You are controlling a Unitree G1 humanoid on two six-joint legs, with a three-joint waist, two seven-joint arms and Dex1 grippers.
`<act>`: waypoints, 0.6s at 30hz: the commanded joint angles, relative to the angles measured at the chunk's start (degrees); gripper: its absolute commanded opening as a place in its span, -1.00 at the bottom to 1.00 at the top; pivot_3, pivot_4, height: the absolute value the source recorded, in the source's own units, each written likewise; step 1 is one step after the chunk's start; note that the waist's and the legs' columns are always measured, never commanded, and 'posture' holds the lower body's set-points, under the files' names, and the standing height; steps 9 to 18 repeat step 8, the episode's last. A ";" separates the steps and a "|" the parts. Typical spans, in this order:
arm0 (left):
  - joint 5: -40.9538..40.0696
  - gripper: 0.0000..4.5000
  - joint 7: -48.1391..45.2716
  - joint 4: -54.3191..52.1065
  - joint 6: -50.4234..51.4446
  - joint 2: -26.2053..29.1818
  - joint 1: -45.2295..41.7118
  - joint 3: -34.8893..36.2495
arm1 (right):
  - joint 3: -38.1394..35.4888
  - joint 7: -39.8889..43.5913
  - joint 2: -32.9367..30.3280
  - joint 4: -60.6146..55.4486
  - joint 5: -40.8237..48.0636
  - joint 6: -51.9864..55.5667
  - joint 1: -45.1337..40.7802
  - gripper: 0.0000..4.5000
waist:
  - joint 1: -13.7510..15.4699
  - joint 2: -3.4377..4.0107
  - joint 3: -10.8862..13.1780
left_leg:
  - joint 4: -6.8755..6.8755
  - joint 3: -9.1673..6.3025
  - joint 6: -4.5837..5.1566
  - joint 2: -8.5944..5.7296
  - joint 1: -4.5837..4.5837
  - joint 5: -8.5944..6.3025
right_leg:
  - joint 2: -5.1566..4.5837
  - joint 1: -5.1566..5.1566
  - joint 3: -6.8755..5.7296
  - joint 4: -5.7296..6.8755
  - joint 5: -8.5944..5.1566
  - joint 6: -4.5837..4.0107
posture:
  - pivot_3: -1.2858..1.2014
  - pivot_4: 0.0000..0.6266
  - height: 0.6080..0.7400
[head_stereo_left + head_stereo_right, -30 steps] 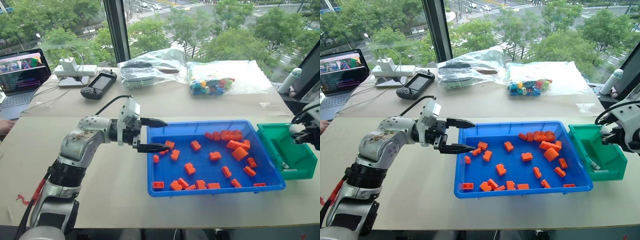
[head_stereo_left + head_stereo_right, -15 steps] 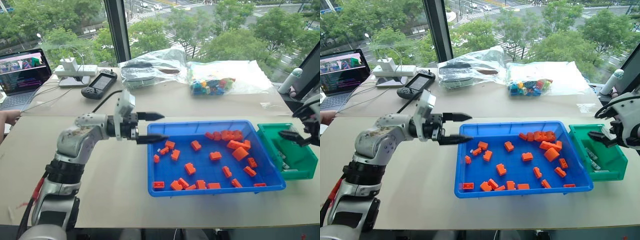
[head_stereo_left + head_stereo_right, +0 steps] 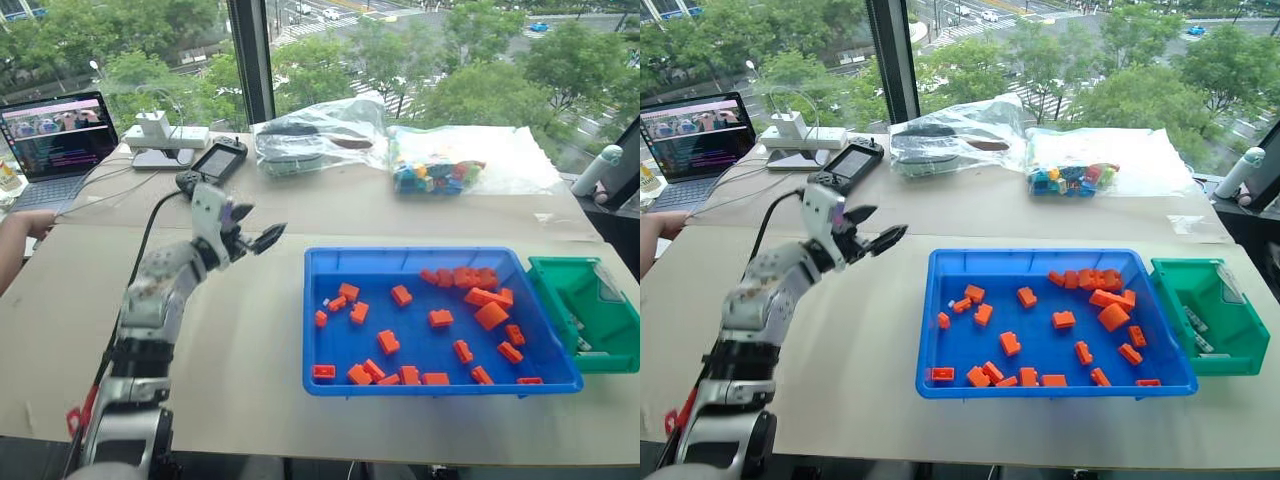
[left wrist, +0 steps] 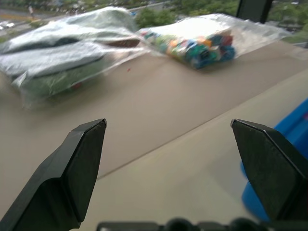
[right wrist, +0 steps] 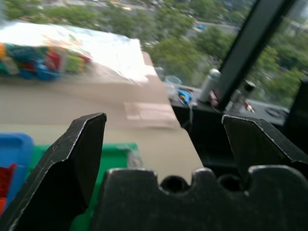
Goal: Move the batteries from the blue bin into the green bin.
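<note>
1. Left eye view: the bench (image 3: 250, 340) is covered with a light brown sheet and carries everything.
2. The blue bin (image 3: 430, 262) lies right of the centre. Many orange bricks (image 3: 388, 342) are spread inside it; I cannot find any whitish cylinder among them.
3. The left arm reaches over the bench at 9 o'clock from the blue bin, well apart from its rim. The left tool (image 3: 258, 238) is open and empty, its two black fingers spread wide in the left wrist view (image 4: 82, 163).
4. The green bin (image 3: 1230, 345) stands at 3 o'clock from the blue bin, touching its short side. The batteries (image 3: 1196, 328) lie inside it, along the wall nearest to the blue bin.
5. Two clear plastic bags lie at 12 o'clock from the blue bin: one with dark contents (image 3: 312, 135), one with coloured bricks (image 3: 440, 172).
6. In the right wrist view the right tool (image 5: 166, 139) is open wide and holds nothing; the green bin shows just below it.
7. A laptop (image 3: 55, 135) and a handheld console (image 3: 215, 163) are at 10 o'clock.
</note>
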 commanded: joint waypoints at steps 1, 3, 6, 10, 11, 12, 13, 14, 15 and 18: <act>0.71 1.00 1.61 -0.80 -4.68 -0.82 1.59 1.75 | -4.59 -3.47 1.20 -1.55 0.30 -5.84 2.67 1.00 | -0.06 0.01 0.00 | 0.01 0.02 -0.02 -0.01 0.01 0.01 | -0.02 0.01 0.02 -0.02 0.00 0.00 | 0.03 -0.52 0.88; 1.12 1.00 2.34 -0.61 -5.66 -1.42 3.90 1.95 | -4.33 -4.05 2.72 -1.43 0.65 -7.40 4.93 1.00 | -0.38 0.02 0.00 | 0.01 0.03 -0.03 -0.03 0.14 0.02 | -0.01 0.07 0.05 -0.16 0.00 0.01 | 0.03 -0.52 0.88; 1.54 1.00 2.44 -0.39 -6.57 -1.36 6.18 1.84 | -3.55 -5.31 3.68 -1.48 1.60 -8.91 6.58 1.00 | -1.08 0.03 -0.01 | -0.13 0.06 -0.02 0.03 0.56 0.01 | 0.08 0.35 0.15 -0.21 -0.01 -0.01 | 0.03 -0.52 0.88; 1.29 1.00 1.68 -0.69 -5.43 -0.93 6.56 1.63 | -2.64 -6.05 3.73 -1.17 1.71 -9.76 7.22 1.00 | -1.26 0.03 -0.01 | -0.13 0.10 -0.02 0.04 0.58 0.01 | 0.09 0.33 0.23 -0.19 -0.01 -0.01 | 0.03 -0.52 0.88; 1.29 1.00 1.68 -0.69 -5.43 -0.93 6.56 1.63 | -2.64 -6.05 3.73 -1.17 1.71 -9.76 7.22 1.00 | -1.26 0.03 -0.01 | -0.13 0.10 -0.02 0.04 0.58 0.01 | 0.09 0.33 0.23 -0.19 -0.01 -0.01 | 0.03 -0.52 0.88; 1.29 1.00 1.68 -0.69 -5.43 -0.93 6.56 1.63 | -2.64 -6.05 3.73 -1.17 1.71 -9.76 7.22 1.00 | -1.26 0.03 -0.01 | -0.13 0.10 -0.02 0.04 0.58 0.01 | 0.09 0.33 0.23 -0.19 -0.01 -0.01 | 0.03 -0.52 0.88; 1.29 1.00 1.68 -0.69 -5.43 -0.93 6.56 1.63 | -2.64 -6.05 3.73 -1.17 1.71 -9.76 7.22 1.00 | -1.26 0.03 -0.01 | -0.13 0.10 -0.02 0.04 0.58 0.01 | 0.09 0.33 0.23 -0.19 -0.01 -0.01 | 0.03 -0.52 0.88; 1.29 1.00 1.68 -0.69 -5.43 -0.93 6.56 1.63 | -2.64 -6.05 3.73 -1.17 1.71 -9.76 7.22 1.00 | -1.26 0.03 -0.01 | -0.13 0.10 -0.02 0.04 0.58 0.01 | 0.09 0.33 0.23 -0.19 -0.01 -0.01 | 0.03 -0.52 0.88; 1.29 1.00 1.68 -0.69 -5.43 -0.93 6.56 1.63 | -2.64 -6.05 3.73 -1.17 1.71 -9.76 7.22 1.00 | -1.26 0.03 -0.01 | -0.13 0.10 -0.02 0.04 0.58 0.01 | 0.09 0.33 0.23 -0.19 -0.01 -0.01 | 0.03 -0.52 0.88; 1.29 1.00 1.68 -0.69 -5.43 -0.93 6.56 1.63 | -2.64 -6.05 3.73 -1.17 1.71 -9.76 7.22 1.00 | -1.26 0.03 -0.01 | -0.13 0.10 -0.02 0.04 0.58 0.01 | 0.09 0.33 0.23 -0.19 -0.01 -0.01 | 0.03 -0.52 0.88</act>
